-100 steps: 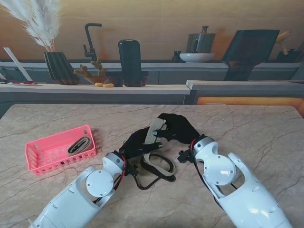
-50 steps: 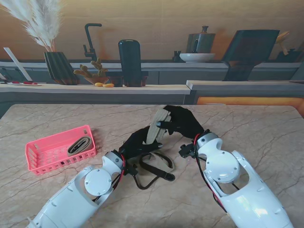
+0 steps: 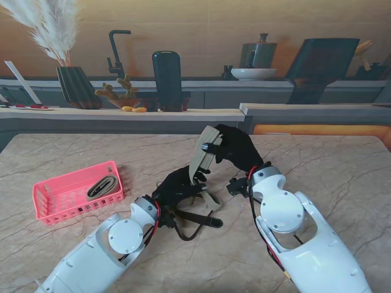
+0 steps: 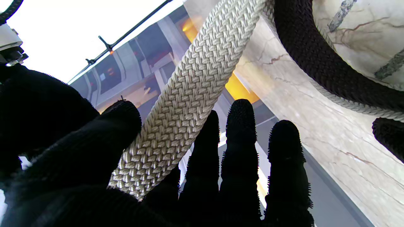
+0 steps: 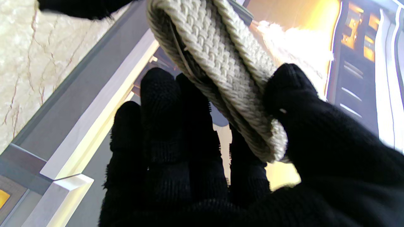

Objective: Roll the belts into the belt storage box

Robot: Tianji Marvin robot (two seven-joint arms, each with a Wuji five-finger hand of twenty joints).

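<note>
Belt webbing, beige and woven, is held up off the table between both black-gloved hands; the right hand (image 3: 235,149) is raised near the table's middle, thumb on one face and fingers (image 5: 164,104) on the other, pinching a folded, several-layer wad of the beige belt (image 3: 204,155); from that pinch the strap slants down and toward me into the left hand (image 3: 180,186), which sits lower and nearer to me; in the left wrist view the strap (image 4: 189,91) runs between thumb and forefinger while the other fingers stand straight, so whether that hand truly grips it I cannot tell; the belt's dark-edged tail (image 3: 198,221) loops loosely on the marble table (image 3: 330,165) just beside the left hand; well apart to the left, the pink storage box (image 3: 58,204) rests on the table with another belt (image 3: 101,186) lying inside.
</note>
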